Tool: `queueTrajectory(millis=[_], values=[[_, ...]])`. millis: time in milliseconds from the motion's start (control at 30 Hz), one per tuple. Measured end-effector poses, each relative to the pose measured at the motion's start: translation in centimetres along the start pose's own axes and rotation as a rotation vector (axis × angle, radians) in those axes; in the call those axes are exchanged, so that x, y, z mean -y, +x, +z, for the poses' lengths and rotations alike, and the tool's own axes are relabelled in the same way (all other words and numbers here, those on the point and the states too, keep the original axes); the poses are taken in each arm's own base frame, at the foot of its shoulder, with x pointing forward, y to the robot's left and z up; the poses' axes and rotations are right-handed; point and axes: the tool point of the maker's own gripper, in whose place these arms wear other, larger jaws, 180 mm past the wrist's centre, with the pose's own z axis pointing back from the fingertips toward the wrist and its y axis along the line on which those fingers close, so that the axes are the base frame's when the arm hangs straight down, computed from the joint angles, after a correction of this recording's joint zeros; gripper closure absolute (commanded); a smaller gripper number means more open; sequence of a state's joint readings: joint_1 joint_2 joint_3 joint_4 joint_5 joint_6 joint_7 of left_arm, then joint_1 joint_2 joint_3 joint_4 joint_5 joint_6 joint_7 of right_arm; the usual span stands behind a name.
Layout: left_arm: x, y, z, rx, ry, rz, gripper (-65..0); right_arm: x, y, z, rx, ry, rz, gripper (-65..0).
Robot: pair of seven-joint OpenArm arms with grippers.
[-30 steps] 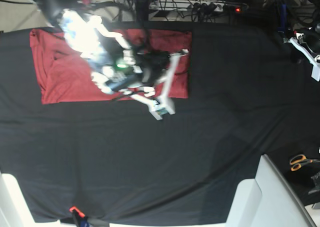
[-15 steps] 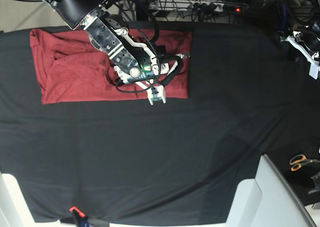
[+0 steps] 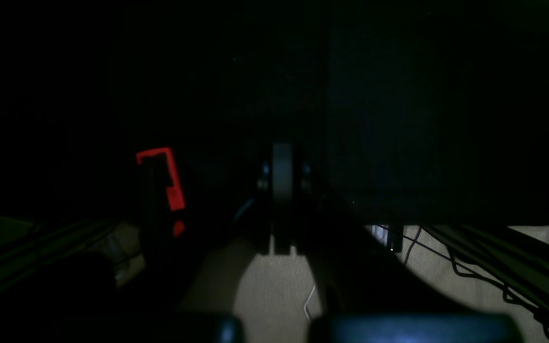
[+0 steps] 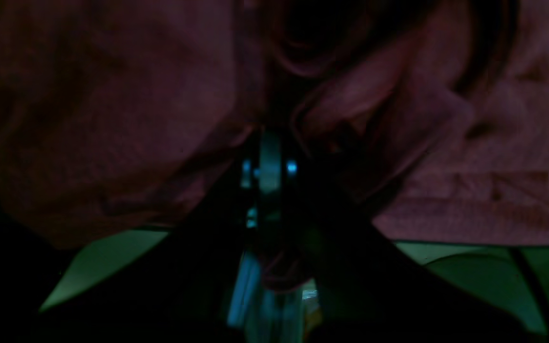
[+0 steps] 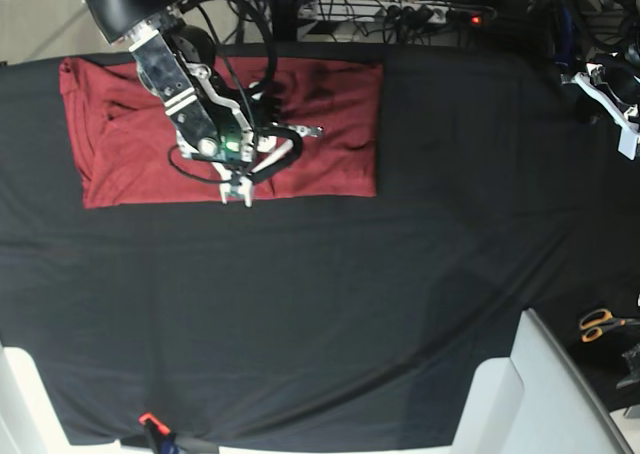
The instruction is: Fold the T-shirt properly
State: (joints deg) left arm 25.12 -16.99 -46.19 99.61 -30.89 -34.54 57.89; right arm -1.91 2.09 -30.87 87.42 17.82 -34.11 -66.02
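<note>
Change since earlier frames: the right arm (image 5: 190, 94) has drawn back toward the upper left of the base view; its gripper tip, which was by the shirt's lower right part, is now over the lower middle of the shirt; the shirt outline looks the same; the left arm stays at the far right edge.
Tablecloth (image 5: 400, 304): one; black, matte, smooth with a few soft creases; it covers almost the whole table.
T-shirt (image 5: 130, 154): one; brick-red thin knit, lying as a flat wide rectangle in the upper left part of the black cloth; folds and wrinkles near its top edge; in the right wrist view the red cloth (image 4: 103, 95) fills most of the frame, bunched in soft rolls just ahead of the fingers.
Right gripper (image 5: 238, 189): one; white and black parts, green light on the wrist; fingers pressed together; whether a bit of cloth is between them I cannot tell, the view is too dark.
Left gripper (image 3: 281, 162): one; fingers pressed together, nothing between them; it is well apart from the shirt, over the black cloth.
Scissors (image 5: 600, 324): one pair; orange handles, at the right edge.
Small orange clamp (image 5: 150, 421): one; at the cloth's bottom edge.
</note>
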Motion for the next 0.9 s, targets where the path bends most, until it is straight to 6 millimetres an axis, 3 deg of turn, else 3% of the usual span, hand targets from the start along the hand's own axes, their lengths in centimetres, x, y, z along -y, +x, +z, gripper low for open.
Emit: queueTrajectory(millis=[267, 433, 533, 633, 700, 900], values=[[-0.2, -0.6, -0.3, -0.013, -0.007, 0.02, 0.0, 1.6, -1.2, 0.4, 0.001, -0.023, -0.039, -0.6], [-0.4, -1.8, -1.2, -0.046, -0.026, 0.035, 0.0, 4.1, -2.5, -0.1, -0.029, -0.06, -0.088, -0.6], [-0.1, -2.0, -1.3, -0.051, -0.048, 0.013, 0.0, 5.7, -1.9, 0.5, 0.003, -0.084, -0.108, -0.6], [0.1, -2.0, -1.3, -0.05, -0.052, 0.012, 0.0, 5.0, 0.1, 2.9, 0.101, -0.044, -0.09, -0.5], [0.1, -2.0, -1.3, -0.048, -0.053, 0.012, 0.0, 3.5, 0.9, 4.2, 0.131, 0.015, -0.078, -0.5], [0.0, -1.9, -1.3, -0.047, -0.053, 0.011, 0.0, 0.7, 2.9, 5.0, 0.186, 0.046, 0.041, -0.2]])
